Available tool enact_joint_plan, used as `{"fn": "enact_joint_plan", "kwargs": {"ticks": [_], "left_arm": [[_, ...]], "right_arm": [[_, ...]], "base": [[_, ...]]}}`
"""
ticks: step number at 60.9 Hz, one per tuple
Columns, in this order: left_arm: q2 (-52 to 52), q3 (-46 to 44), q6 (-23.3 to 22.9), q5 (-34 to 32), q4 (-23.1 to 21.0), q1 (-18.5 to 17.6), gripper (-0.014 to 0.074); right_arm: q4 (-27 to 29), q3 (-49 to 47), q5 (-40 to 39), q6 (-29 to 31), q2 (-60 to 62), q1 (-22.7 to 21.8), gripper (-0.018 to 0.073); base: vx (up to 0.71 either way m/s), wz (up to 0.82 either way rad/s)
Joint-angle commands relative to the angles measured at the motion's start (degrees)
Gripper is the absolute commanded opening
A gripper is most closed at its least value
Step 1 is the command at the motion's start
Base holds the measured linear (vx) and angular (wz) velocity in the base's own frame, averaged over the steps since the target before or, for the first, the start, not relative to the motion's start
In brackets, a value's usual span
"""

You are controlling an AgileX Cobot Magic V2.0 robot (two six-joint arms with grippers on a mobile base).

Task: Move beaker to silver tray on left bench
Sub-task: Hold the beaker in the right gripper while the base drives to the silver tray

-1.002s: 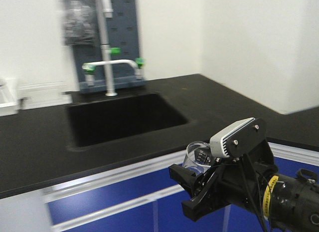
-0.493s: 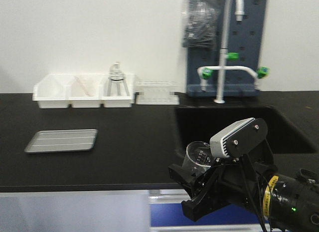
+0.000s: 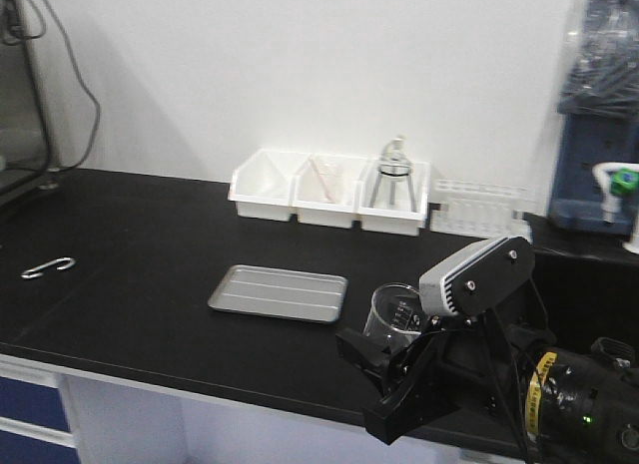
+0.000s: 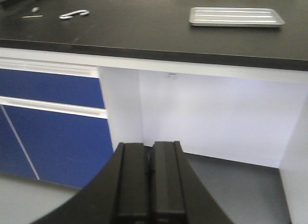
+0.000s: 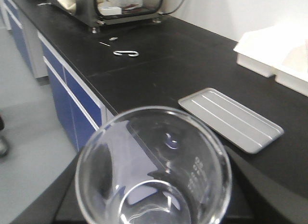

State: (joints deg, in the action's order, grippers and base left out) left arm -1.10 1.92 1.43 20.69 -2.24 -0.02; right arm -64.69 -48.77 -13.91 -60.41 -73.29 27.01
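The clear glass beaker (image 3: 394, 315) is held upright in my right gripper (image 3: 391, 369), which is shut on it off the front edge of the left bench (image 3: 150, 284). In the right wrist view the beaker (image 5: 159, 171) fills the lower frame and hides the fingers. The silver tray (image 3: 279, 292) lies empty on the bench, left of and beyond the beaker; it also shows in the right wrist view (image 5: 231, 119) and the left wrist view (image 4: 236, 16). My left gripper (image 4: 149, 159) is shut and empty, low in front of the cabinet.
Three white bins (image 3: 329, 190) stand against the wall, one holding a flask on a tripod (image 3: 393, 175). A test-tube rack (image 3: 479, 210) is right of them. A metal hook (image 3: 48, 267) lies at far left. Blue cabinet fronts (image 4: 53, 113) are below the bench.
The view has swung left along the bench: the sink and tap have slid out to the right, the tray and bins have moved toward the centre. The beaker stays held in my right gripper.
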Motion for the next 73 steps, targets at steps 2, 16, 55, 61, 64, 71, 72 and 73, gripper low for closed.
{"fn": "enact_joint_plan", "kwargs": {"ticks": [2,16,55,61,64,71,72,73], "left_arm": [[-0.36,1.12,0.01,-4.48,-0.27,-0.19,0.0001],[-0.36,1.12,0.01,-4.48,-0.27,-0.19,0.0001],[-0.36,1.12,0.01,-4.48,-0.27,-0.19,0.0001],[-0.36,1.12,0.01,-4.48,-0.27,-0.19,0.0001],[-0.36,1.12,0.01,-4.48,-0.27,-0.19,0.0001],[-0.36,1.12,0.01,-4.48,-0.27,-0.19,0.0001],[-0.36,1.12,0.01,-4.48,-0.27,-0.19,0.0001],[-0.36,1.12,0.01,-4.48,-0.27,-0.19,0.0001]], "right_arm": [[0.84,-1.76,-1.91,-0.01,1.7,-0.02,-0.0011],[0.84,-1.76,-1.91,-0.01,1.7,-0.02,-0.0011],[0.84,-1.76,-1.91,-0.01,1.7,-0.02,-0.0011],[0.84,-1.76,-1.91,-0.01,1.7,-0.02,-0.0011],[0.84,-1.76,-1.91,-0.01,1.7,-0.02,-0.0011],[0.84,-1.76,-1.91,-0.01,1.7,-0.02,-0.0011],[0.84,-1.76,-1.91,-0.01,1.7,-0.02,-0.0011],[0.84,-1.76,-1.91,-0.01,1.7,-0.02,-0.0011]], "base": [[0.21,0.38],[0.24,0.21],[0.26,-0.1],[0.22,-0.16],[0.21,-0.15],[0.2,-0.13],[0.18,-0.11],[0.18,-0.11]]}}
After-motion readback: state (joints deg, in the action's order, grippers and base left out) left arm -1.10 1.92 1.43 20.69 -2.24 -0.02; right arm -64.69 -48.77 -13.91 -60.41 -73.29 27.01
